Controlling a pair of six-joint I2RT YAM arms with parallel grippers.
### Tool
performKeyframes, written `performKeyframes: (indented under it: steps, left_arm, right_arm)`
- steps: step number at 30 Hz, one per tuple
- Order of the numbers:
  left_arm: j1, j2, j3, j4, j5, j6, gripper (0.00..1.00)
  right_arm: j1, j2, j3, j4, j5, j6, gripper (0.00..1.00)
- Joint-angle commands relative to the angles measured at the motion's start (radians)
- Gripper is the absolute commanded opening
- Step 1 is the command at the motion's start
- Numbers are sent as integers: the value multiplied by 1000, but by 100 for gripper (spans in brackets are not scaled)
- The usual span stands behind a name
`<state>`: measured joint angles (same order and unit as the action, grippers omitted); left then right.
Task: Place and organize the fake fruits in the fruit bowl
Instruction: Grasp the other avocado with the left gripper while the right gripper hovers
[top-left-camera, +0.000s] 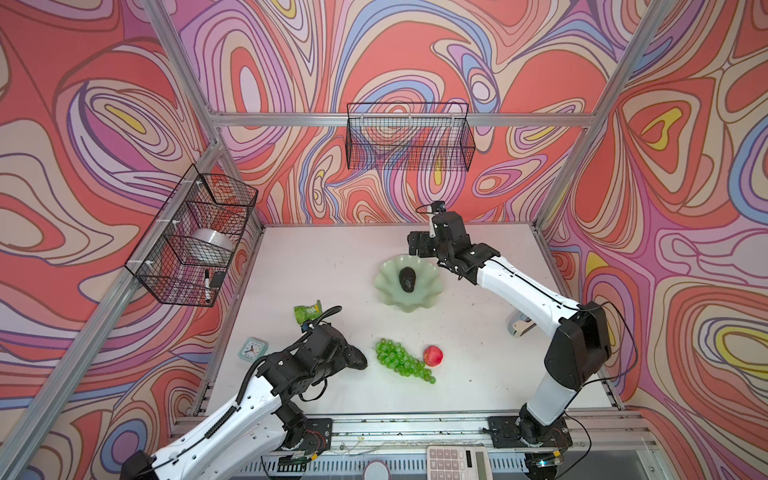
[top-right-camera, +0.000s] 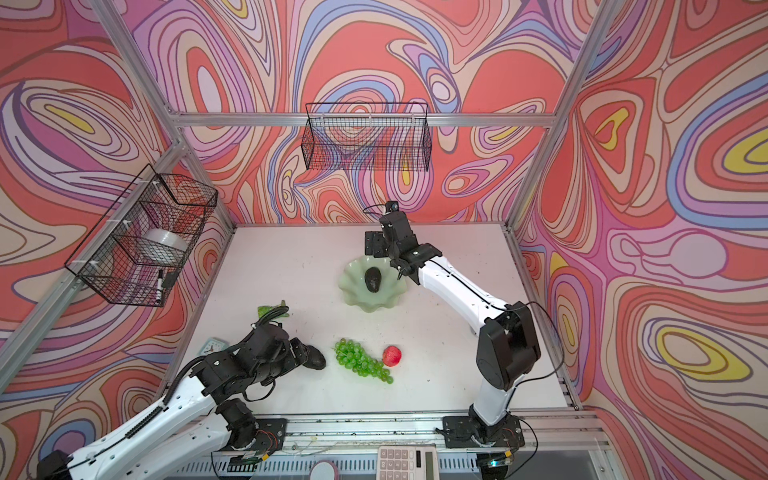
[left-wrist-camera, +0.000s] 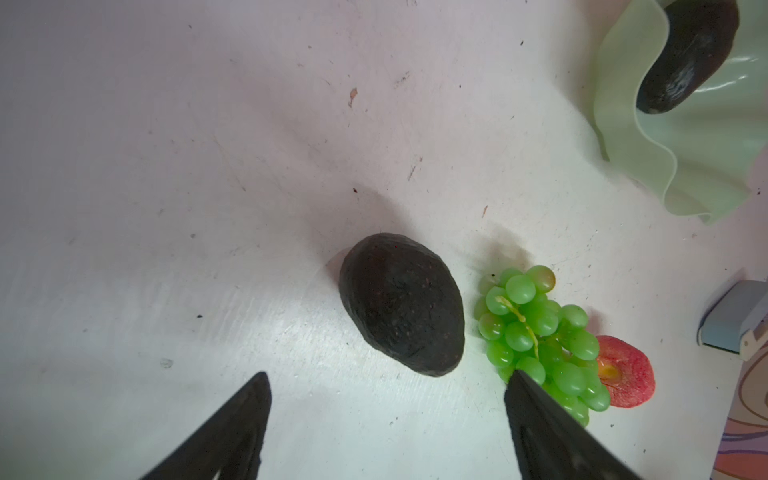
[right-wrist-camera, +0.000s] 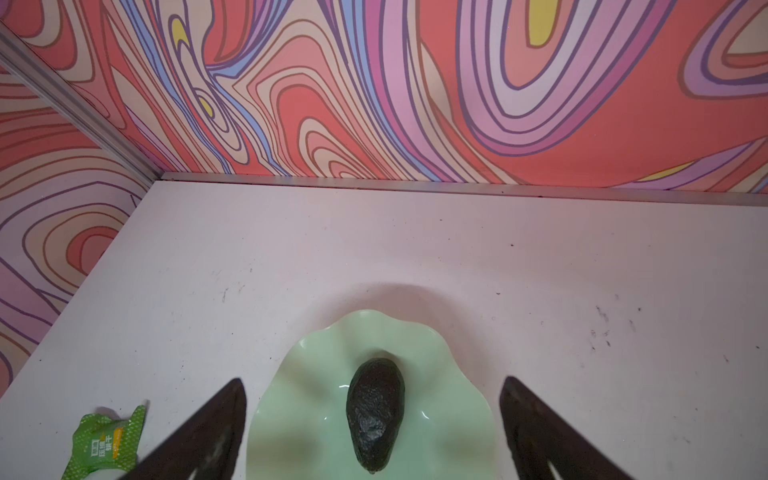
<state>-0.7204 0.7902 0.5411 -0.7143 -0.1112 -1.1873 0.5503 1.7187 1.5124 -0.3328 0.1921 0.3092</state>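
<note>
Left gripper (left-wrist-camera: 387, 374) jaws spread, empty, just short of avocado (left-wrist-camera: 401, 305). Right gripper (right-wrist-camera: 374, 379) jaws wide over bowl (right-wrist-camera: 299, 415); second avocado (right-wrist-camera: 376, 415) inside, apparently untouched.

We look into a robot lab test cell, aluminium frame (top-left-camera: 291, 120) boxing in a white worktop (top-left-camera: 316, 266), swirl-printed wall panels (top-left-camera: 83, 124), left arm (top-left-camera: 232, 428) and right arm (top-left-camera: 519, 286) bolted to a near rail (top-left-camera: 415, 428), far wire basket (top-left-camera: 409, 137) and left wire basket (top-left-camera: 195, 237) hung on the frame.
</note>
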Motion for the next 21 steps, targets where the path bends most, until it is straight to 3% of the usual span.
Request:
performKeyframes:
  steps: [1,15,21]
  left_arm:
    - [-27,89,-5,99,-56,-87,91]
    - [-30,337,14,251,-68,-73,88]
    - [-26,394,20,255,-76,-60,81]
  right_arm:
    - [-5,-36,-58,1,29,-12,98]
    - [-30,-94,-143,11,22,-13,98]
    - [-38,-98,-165,23,8,-9,98]
